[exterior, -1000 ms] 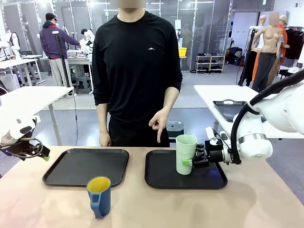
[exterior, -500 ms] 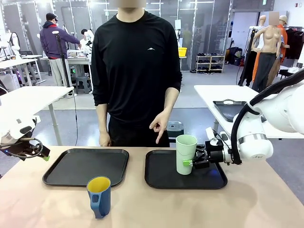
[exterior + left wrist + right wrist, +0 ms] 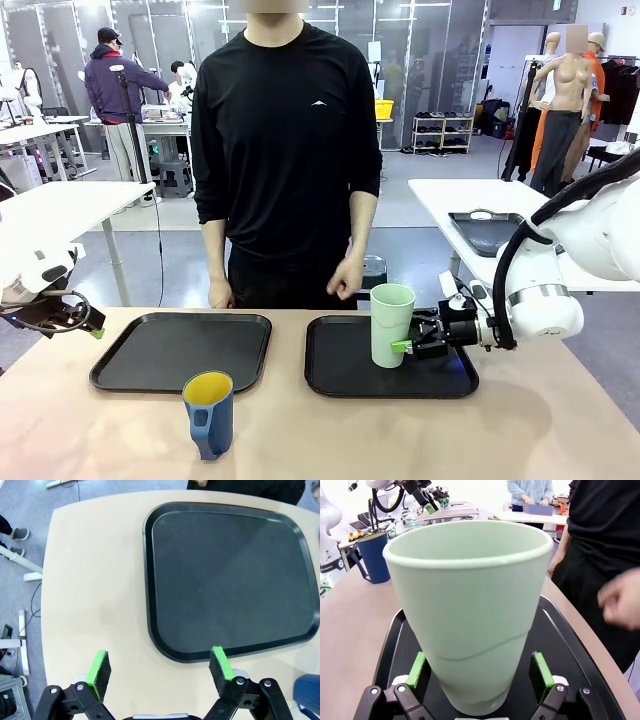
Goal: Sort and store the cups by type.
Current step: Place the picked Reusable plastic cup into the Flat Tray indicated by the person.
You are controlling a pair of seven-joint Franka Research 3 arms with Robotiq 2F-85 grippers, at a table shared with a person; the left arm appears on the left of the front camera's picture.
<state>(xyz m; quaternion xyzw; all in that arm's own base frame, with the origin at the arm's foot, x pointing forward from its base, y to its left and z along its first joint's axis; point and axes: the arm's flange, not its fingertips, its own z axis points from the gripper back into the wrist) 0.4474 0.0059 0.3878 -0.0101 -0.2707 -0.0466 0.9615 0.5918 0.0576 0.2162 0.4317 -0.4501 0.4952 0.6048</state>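
The tall mint-green tumbler (image 3: pixel 391 324) stands upright on the right black tray (image 3: pixel 345 372). In the right wrist view the tumbler (image 3: pixel 470 605) rises close in front, with my right gripper (image 3: pixel 480 669) open around its base and a small gap at each green pad (image 3: pixel 417 669). From the front, my right gripper (image 3: pixel 404 346) sits just right of the tumbler's foot. The dark blue mug (image 3: pixel 209 412) with a yellow inside stands on the table in front of the left tray (image 3: pixel 180 350). My left gripper (image 3: pixel 160 666) hangs open over the table's left edge (image 3: pixel 88 326), holding nothing.
A person stands at the far side, one hand (image 3: pixel 347 277) loosely closed above the right tray's far edge. In the left wrist view the left tray (image 3: pixel 230 575) lies bare, and the mug's blue edge (image 3: pixel 307 695) shows at the lower right. The mug (image 3: pixel 372 555) also stands left of the tumbler.
The person's hand, which pointed down at the right tray, has drawn back and curled up. My right gripper has slid slightly right, away from the standing tumbler.
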